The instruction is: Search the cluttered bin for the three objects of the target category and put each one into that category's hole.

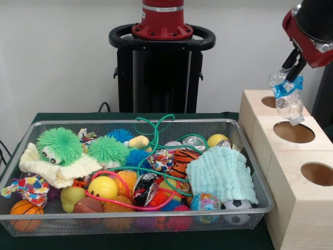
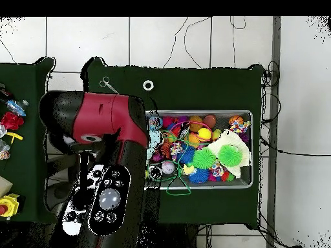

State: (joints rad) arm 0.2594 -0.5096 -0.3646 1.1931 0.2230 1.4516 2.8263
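Clear crushed plastic bottle with a blue label hangs at the upper right of the frame, pinched between the gripper's black fingers, above the middle hole of the pale wooden box. The wire bin of toys fills the lower left.

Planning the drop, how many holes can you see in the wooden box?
3, in a row along the box top: far hole, partly behind the bottle; middle hole; near hole. None looks hidden.
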